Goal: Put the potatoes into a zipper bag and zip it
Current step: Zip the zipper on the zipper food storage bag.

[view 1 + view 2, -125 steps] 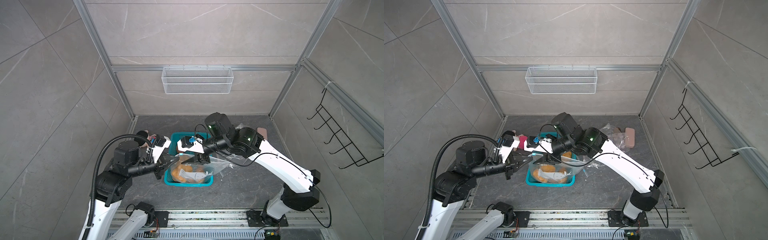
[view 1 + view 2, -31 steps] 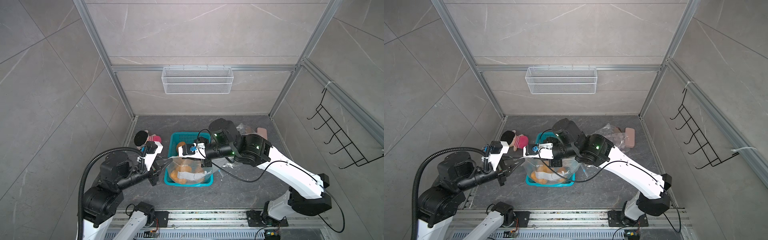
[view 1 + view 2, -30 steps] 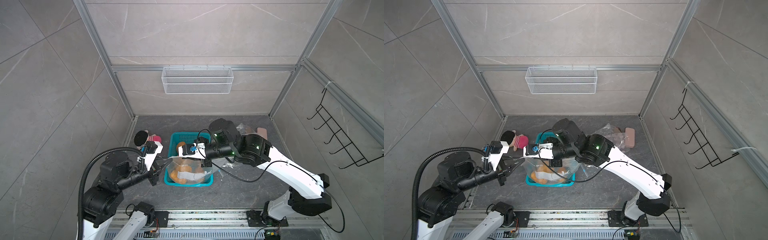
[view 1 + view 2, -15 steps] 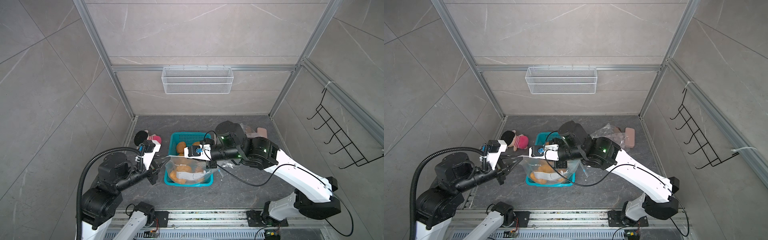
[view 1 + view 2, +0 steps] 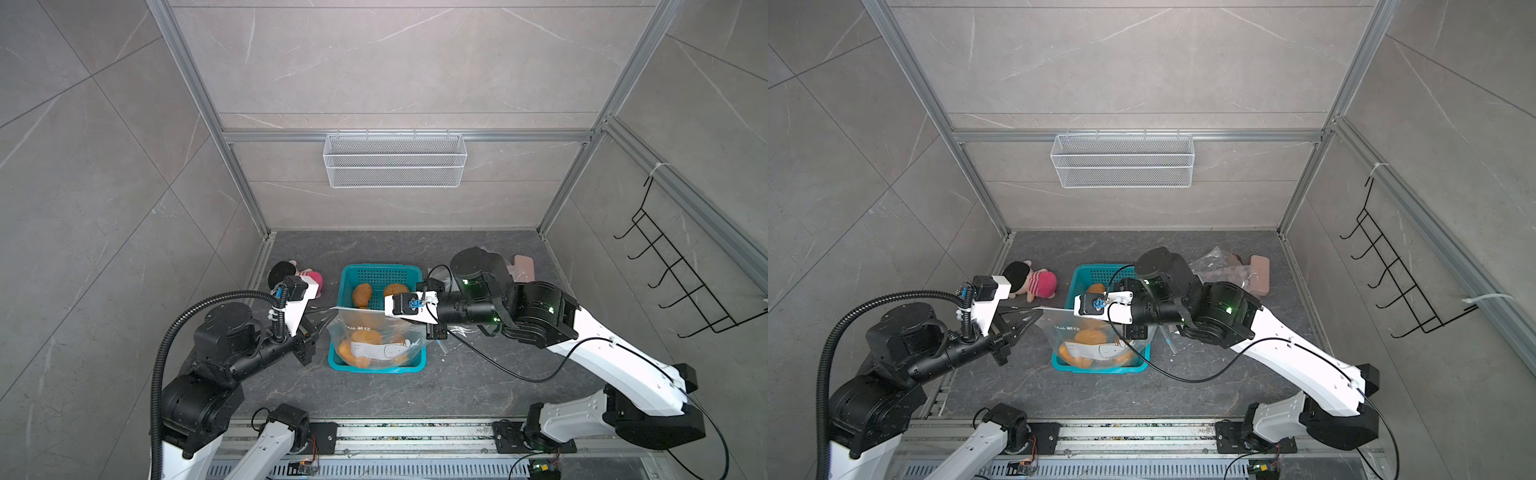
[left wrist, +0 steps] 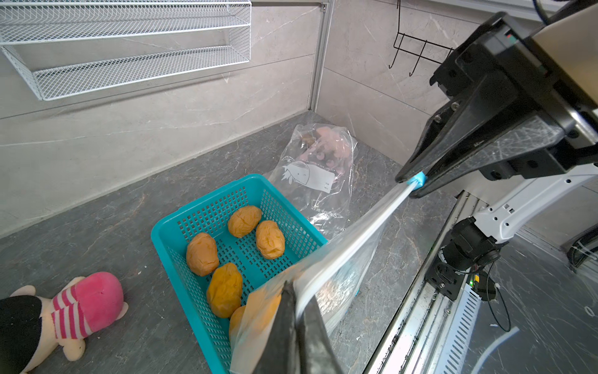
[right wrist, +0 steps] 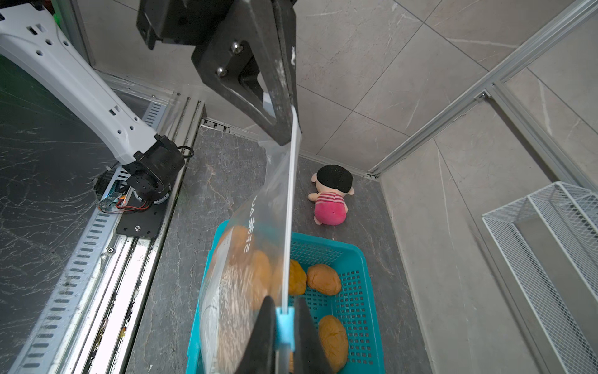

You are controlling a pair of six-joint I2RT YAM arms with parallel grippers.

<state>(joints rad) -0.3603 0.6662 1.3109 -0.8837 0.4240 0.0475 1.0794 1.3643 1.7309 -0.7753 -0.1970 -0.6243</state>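
A clear zipper bag [image 5: 376, 343] hangs over the near end of the teal basket [image 5: 379, 269], with several orange-tan potatoes [image 5: 360, 337] inside it. Its top strip runs taut and straight between my two grippers. My left gripper [image 6: 299, 311] is shut on one top corner of the bag, also seen in a top view [image 5: 1036, 312]. My right gripper [image 7: 284, 327] is shut on the blue slider [image 6: 417, 179] at the strip's other end. Several more potatoes [image 6: 202, 254] lie loose in the far half of the basket.
A pink plush doll [image 5: 1034, 283] lies on the floor left of the basket. A second clear bag [image 5: 1221, 266] with pinkish things sits at the back right. A white wire shelf [image 5: 395, 160] hangs on the back wall, and black hooks [image 5: 665, 282] on the right wall.
My right gripper has slid to the right along the bag's top with the blue slider, away from the left gripper. The left arm has drawn back a little, and the top strip now stands taut.
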